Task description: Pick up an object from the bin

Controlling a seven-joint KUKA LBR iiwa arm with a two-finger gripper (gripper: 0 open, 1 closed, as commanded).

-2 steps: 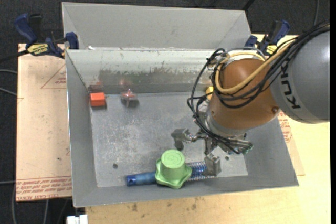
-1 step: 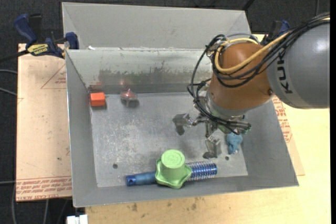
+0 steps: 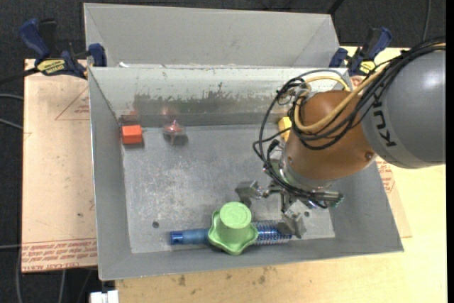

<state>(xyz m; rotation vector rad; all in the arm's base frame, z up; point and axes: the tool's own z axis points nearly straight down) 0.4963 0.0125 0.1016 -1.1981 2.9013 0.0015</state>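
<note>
**Claw low at near-right of bin, nothing gripped**

The claw [image 3: 272, 208] is seen low over the floor of the bin [image 3: 213, 167], toward its near-right part, under the orange cover [image 3: 323, 142] of the wrist. Its fingers are spread apart and nothing is seen between them, so it is read as released. No pick is judged done yet.

Nearest things: a green fluted cup [image 3: 230, 227] by the near edge, and a blue rod [image 3: 186, 238] laid along that edge, partly hidden by the cup. The rod's ribbed right end is just beside the nearer finger; contact cannot be told. An orange cube [image 3: 132, 135] and a small pinkish thing [image 3: 172, 130] are found near the far-left corner, well apart from the claw.

Risks, as judged:
- The rod looks pinned by the cup. If it is gripped at the ribbed end, the cup is likely to be tipped or dragged, and the rod may be levered out of the fingers.
- With a grip at one end only, the rod may swing or slip on lift.
- The near wall is close, so a finger may be jammed against it if the closure is made off-centre.
- The cup looks wide and tapered, so a grasp on its body may be squeezed off.
- The cables [image 3: 273, 117] by the wrist may be snagged on the right wall.
</note>
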